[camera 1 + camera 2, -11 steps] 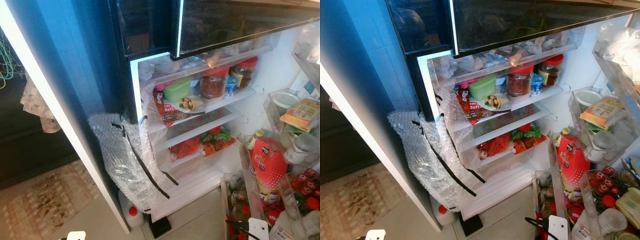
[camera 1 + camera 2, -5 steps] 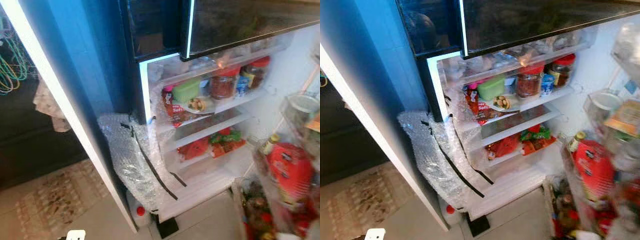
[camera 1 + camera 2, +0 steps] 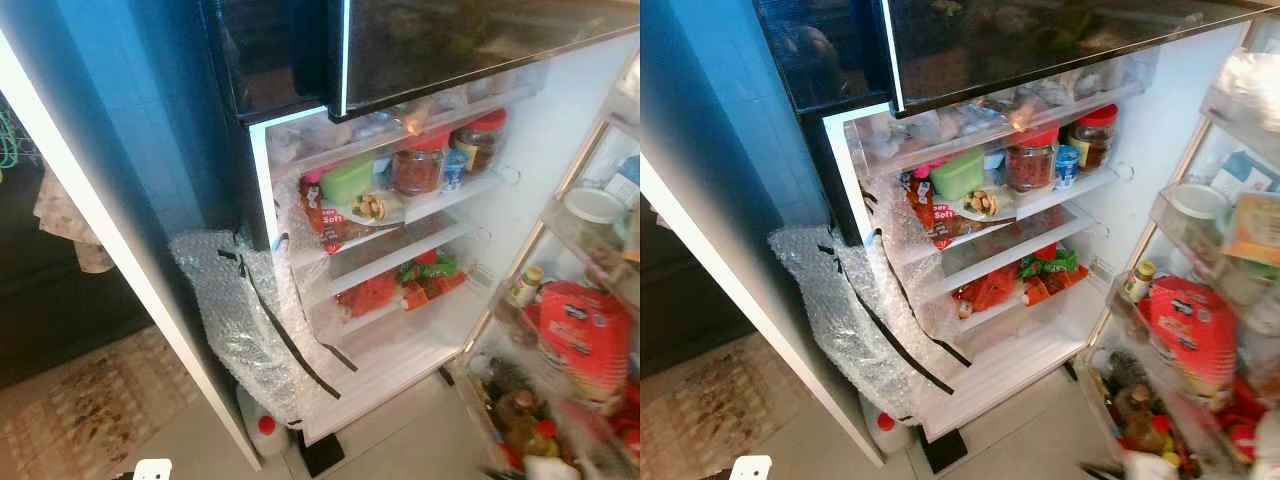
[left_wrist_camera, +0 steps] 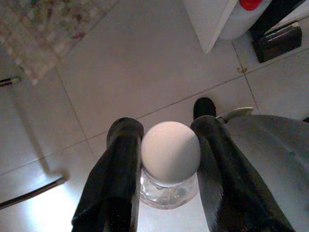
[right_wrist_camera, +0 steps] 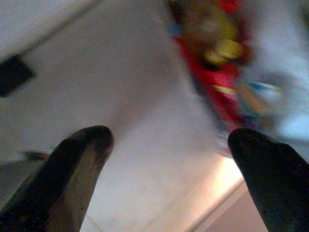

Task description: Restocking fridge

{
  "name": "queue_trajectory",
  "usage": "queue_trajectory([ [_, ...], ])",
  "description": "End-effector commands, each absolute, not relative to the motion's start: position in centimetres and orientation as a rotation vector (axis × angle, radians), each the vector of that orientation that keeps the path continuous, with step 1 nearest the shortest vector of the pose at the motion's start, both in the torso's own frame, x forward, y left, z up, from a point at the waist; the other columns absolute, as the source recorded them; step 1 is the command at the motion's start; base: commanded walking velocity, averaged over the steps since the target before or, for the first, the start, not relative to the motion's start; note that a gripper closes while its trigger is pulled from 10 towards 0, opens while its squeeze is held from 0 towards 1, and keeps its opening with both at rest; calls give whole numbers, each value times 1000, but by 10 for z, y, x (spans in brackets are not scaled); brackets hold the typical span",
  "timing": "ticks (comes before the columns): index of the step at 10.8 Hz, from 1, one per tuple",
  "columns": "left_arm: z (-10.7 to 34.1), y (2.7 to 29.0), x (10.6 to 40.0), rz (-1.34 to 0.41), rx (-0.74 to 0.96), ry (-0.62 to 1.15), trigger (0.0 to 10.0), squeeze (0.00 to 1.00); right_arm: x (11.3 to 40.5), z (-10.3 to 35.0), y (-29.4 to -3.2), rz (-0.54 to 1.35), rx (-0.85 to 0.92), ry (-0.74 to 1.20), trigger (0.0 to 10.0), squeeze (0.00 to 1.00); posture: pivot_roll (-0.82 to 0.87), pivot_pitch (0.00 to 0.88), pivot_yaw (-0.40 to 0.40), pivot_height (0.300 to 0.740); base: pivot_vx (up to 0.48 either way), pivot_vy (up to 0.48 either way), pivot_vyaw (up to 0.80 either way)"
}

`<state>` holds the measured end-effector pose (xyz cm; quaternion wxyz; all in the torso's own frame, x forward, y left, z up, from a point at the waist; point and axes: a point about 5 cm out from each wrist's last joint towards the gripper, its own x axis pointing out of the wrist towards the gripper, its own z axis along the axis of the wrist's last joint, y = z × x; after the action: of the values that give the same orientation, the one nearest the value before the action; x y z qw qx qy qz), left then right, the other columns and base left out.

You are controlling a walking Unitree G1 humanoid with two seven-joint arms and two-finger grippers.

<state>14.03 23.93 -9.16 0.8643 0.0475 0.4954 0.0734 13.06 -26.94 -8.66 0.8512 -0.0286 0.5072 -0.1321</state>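
The fridge (image 3: 400,330) stands open before me, its white shelves holding a green box (image 3: 352,180), two red-lidded jars (image 3: 422,165), red packets (image 3: 375,295) and a plate of food (image 3: 375,208). Its open door (image 3: 585,345) on the right carries a red packet, bottles and tubs, blurred. In the left wrist view my left gripper (image 4: 165,130) is shut on a clear jar with a white lid (image 4: 170,152), held low above the tiled floor. My right gripper (image 5: 170,137) is open with nothing between its fingers, over the floor beside the door's lower shelf.
Bubble wrap taped with black strips (image 3: 245,325) hangs off the fridge's left lower corner. A white bottle with a red cap (image 3: 262,432) and a black block (image 3: 322,455) sit on the floor below. A patterned rug (image 3: 80,410) lies to the left.
The head view swayed left and then back right. The door shelves now sit farther right in the picture and are blurred. The food on the shelves has not moved.
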Motion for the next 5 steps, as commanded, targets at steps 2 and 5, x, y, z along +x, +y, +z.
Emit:
queue_trajectory([
  [2,-92,243,138,147,121,1058,10000,0,138,-93,-238,-29,-196,1124,10000,0,-33,0,33,740,0,0,0],
  [5,-91,245,138,147,132,1060,10000,0,155,-92,-215,71,-137,1074,10000,0,-39,0,41,740,0,0,0],
])
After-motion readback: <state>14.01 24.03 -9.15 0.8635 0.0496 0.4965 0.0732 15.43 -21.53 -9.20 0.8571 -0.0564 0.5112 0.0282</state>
